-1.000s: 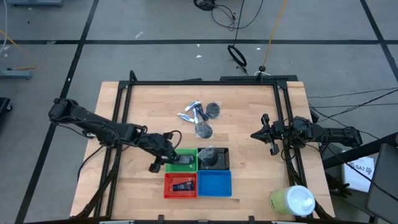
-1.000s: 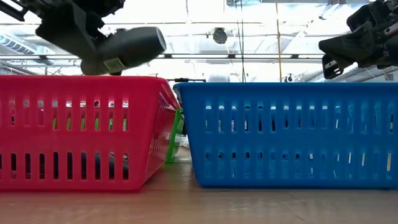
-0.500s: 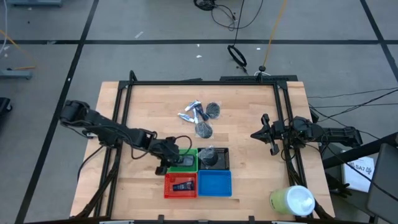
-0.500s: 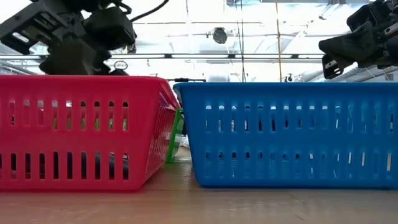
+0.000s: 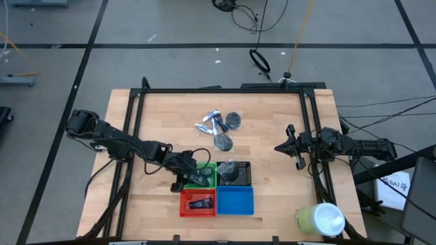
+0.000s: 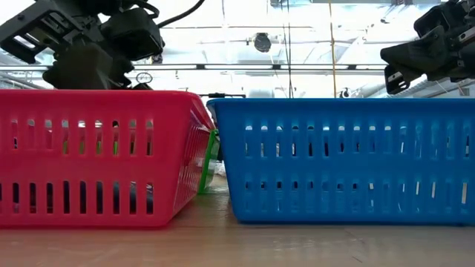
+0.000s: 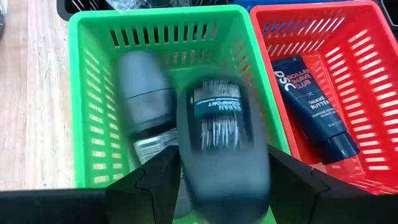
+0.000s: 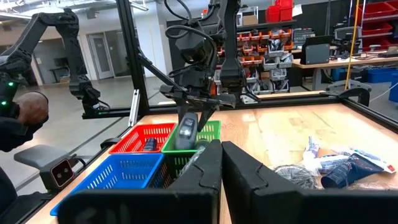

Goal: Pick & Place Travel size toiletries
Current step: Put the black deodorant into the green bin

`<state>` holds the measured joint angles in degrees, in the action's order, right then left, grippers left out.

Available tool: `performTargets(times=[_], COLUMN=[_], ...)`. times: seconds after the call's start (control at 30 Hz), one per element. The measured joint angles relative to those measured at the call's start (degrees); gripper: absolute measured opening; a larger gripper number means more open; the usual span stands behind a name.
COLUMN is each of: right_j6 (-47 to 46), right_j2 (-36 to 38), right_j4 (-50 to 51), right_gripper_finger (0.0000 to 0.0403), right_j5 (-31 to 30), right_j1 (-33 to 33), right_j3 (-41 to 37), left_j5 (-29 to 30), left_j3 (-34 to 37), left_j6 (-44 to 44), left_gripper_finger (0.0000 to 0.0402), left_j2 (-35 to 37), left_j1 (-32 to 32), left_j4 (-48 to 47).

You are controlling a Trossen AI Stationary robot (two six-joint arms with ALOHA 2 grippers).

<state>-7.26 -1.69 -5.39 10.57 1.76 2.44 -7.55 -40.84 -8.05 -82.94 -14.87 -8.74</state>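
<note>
Your left claw (image 7: 217,180) hangs over the slatted green tray (image 7: 93,93) near the tabletop's front edge, fingers parted around a smooth grey oval (image 7: 221,143). Your left wrist view shows a second oval (image 7: 143,93) inside. Right claw (image 5: 294,148) rests closed by the right edge.

Robotics lab: shelves of red bins (image 8: 283,12), workbenches (image 8: 329,59), framed table (image 5: 272,150).
</note>
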Motion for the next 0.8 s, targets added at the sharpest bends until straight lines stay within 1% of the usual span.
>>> performTargets(times=[0.17, 0.33, 0.5, 0.7, 0.8], right_j6=[0.0, 0.0, 0.0, 0.0, 0.0], right_j2=[0.0, 0.0, 0.0, 0.0, 0.0], right_j4=[0.0, 0.0, 0.0, 0.0, 0.0], right_gripper_finger=[0.0000, 0.0000, 0.0000, 0.0000, 0.0000], right_j5=[0.0, 0.0, 0.0, 0.0, 0.0], right_j1=[0.0, 0.0, 0.0, 0.0, 0.0], right_j3=[0.0, 0.0, 0.0, 0.0, 0.0], left_j5=[0.0, 0.0, 0.0, 0.6, 2.6], left_j3=[0.0, 0.0, 0.0, -0.1, -0.1], left_j6=[-0.1, 0.0, -0.3, -0.7, -0.7], left_gripper_finger=[0.0195, 0.0198, 0.0203, 0.0192, 0.0187], left_j2=[0.1, 1.6, 5.7, 10.4, 12.5], left_j1=[0.0, 0.2, 0.6, 0.7, 0.7], left_j4=[-0.1, -0.8, -0.8, -1.4, -1.8])
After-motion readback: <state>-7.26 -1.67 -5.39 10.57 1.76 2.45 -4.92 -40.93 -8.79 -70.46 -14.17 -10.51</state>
